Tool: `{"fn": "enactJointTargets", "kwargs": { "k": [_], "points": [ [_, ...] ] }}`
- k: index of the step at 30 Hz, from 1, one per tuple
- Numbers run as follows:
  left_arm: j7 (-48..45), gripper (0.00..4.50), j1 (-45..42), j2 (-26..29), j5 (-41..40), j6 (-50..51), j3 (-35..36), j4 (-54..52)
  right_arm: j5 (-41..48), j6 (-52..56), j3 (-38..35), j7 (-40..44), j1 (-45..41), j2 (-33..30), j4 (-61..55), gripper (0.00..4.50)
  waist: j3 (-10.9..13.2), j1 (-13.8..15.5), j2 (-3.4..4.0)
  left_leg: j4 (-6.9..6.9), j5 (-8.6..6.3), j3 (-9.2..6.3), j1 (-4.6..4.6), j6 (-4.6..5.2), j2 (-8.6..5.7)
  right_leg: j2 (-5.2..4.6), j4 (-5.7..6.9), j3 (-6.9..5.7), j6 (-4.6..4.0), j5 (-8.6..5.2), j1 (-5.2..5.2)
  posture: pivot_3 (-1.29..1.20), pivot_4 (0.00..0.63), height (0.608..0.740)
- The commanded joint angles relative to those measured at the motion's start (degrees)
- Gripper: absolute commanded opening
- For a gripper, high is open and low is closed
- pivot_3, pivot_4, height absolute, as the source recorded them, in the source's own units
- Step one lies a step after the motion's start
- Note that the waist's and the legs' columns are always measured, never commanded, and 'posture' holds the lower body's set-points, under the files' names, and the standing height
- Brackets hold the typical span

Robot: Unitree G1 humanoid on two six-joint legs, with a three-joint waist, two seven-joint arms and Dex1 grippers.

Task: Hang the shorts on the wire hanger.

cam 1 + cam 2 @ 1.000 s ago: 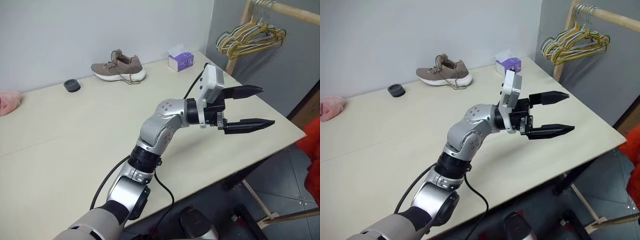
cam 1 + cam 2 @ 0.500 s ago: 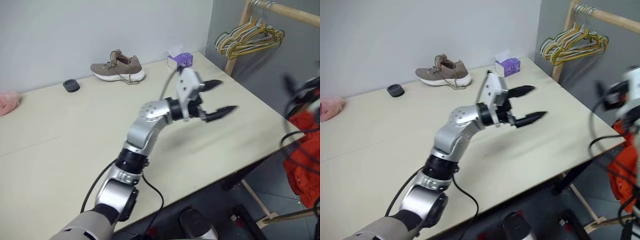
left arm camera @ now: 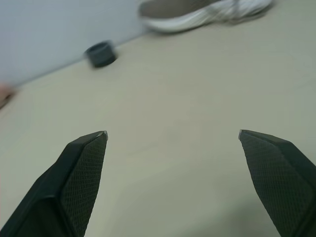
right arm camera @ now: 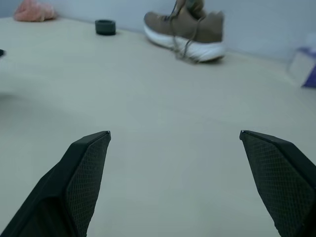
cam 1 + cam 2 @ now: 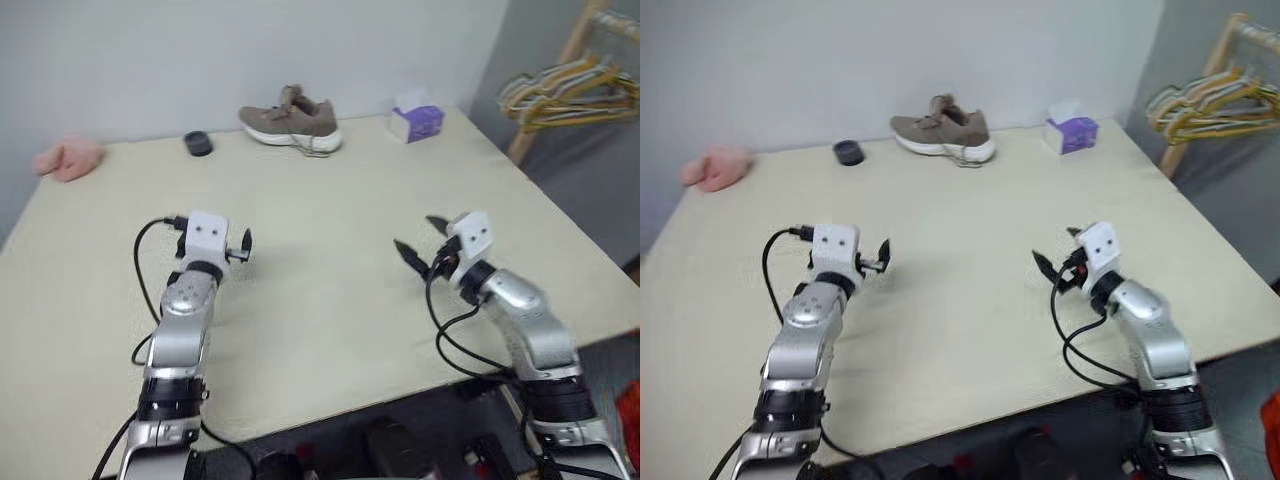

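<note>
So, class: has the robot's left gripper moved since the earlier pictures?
Yes. The left gripper has swung from near the table's right edge to its left half, open.

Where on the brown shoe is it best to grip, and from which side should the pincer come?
Probably the heel collar of the shoe, from above. It stands upright on its sole with the opening upward, so one finger can go inside the rim; the toe is low.

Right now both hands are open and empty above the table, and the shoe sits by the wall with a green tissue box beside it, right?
Nearly. The tissue box is purple, not green, as the left eye view shows. The rest holds: left hand and right hand are open and empty over the table, and the shoe sits by the wall.
</note>
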Motion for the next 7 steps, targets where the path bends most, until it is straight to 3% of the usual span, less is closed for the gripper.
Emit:
{"fn": "enactJointTargets", "kwargs": {
  "k": [1, 7],
  "points": [
    [-0.42, 4.5, -0.6, 0.11, -1.39, -0.92, 0.84, -3.41, -0.65, -2.86, -0.51, -1.01, -2.61, 2.0, 2.34, 4.48, 0.01, 2.45, 0.0, 0.04, 0.02, -0.05, 0.0, -0.03, -0.02, -0.01, 0.01, -0.04, -0.01, 0.01, 0.02, -0.13, 0.076, 0.74],
    [-4.04, 4.5, -1.5, 1.5, -3.15, -2.58, 0.23, -2.01, -1.01, -4.45, -0.07, 0.47, -3.87, 3.31, 6.32, 4.48, 0.02, 6.29, -0.01, 0.08, 0.07, -0.04, 0.06, -0.03, -0.06, -0.01, 0.03, -0.09, -0.13, 0.08, 0.06, -0.09, 0.102, 0.74]
  ]
}}
